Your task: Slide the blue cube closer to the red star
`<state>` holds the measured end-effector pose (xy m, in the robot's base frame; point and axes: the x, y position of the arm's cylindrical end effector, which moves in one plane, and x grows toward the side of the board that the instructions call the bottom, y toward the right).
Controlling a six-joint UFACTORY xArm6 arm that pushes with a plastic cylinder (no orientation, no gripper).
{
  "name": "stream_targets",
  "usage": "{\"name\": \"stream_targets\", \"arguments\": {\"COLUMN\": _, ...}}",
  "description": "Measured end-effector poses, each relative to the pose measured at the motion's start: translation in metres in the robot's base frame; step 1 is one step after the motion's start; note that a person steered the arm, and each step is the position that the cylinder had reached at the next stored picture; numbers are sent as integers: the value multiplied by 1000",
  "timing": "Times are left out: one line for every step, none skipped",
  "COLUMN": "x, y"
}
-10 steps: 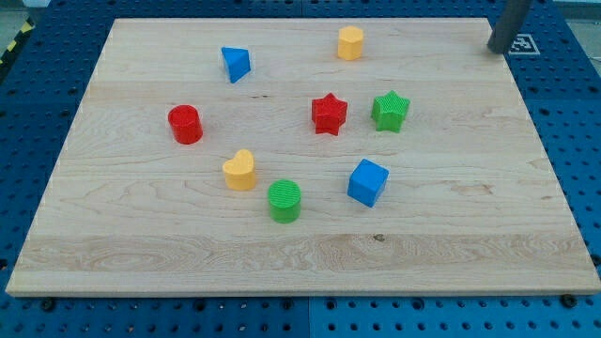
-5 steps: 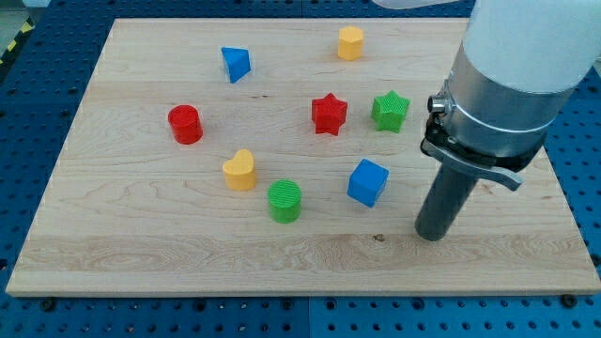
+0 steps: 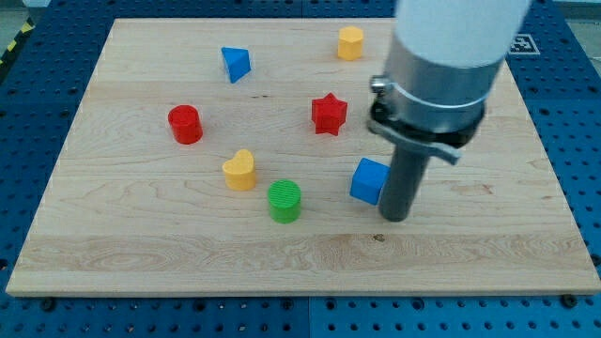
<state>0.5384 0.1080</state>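
The blue cube (image 3: 368, 179) sits on the wooden board right of centre, below the red star (image 3: 329, 114). My tip (image 3: 396, 217) rests on the board at the cube's lower right side, touching or almost touching it. The rod and the arm's grey and white body rise above it and hide the green star.
A green cylinder (image 3: 284, 201) stands left of the cube. A yellow heart (image 3: 239, 171), a red cylinder (image 3: 185, 124), a blue triangular block (image 3: 235, 63) and a yellow block (image 3: 350, 42) lie elsewhere on the wooden board (image 3: 122, 244).
My tip swung in from the view's top right, down to the right of the cube, then left up against it. The arm now covers the green star. The blocks have barely shifted.
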Motion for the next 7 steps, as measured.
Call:
{"name": "stream_targets", "arguments": {"x": -6, "y": 8}}
{"name": "stream_targets", "arguments": {"x": -6, "y": -18}}
{"name": "stream_targets", "arguments": {"x": -13, "y": -62}}
{"name": "stream_targets", "arguments": {"x": -25, "y": -87}}
{"name": "stream_targets", "arguments": {"x": -26, "y": -85}}
{"name": "stream_targets", "arguments": {"x": -27, "y": -65}}
{"name": "stream_targets", "arguments": {"x": -27, "y": -38}}
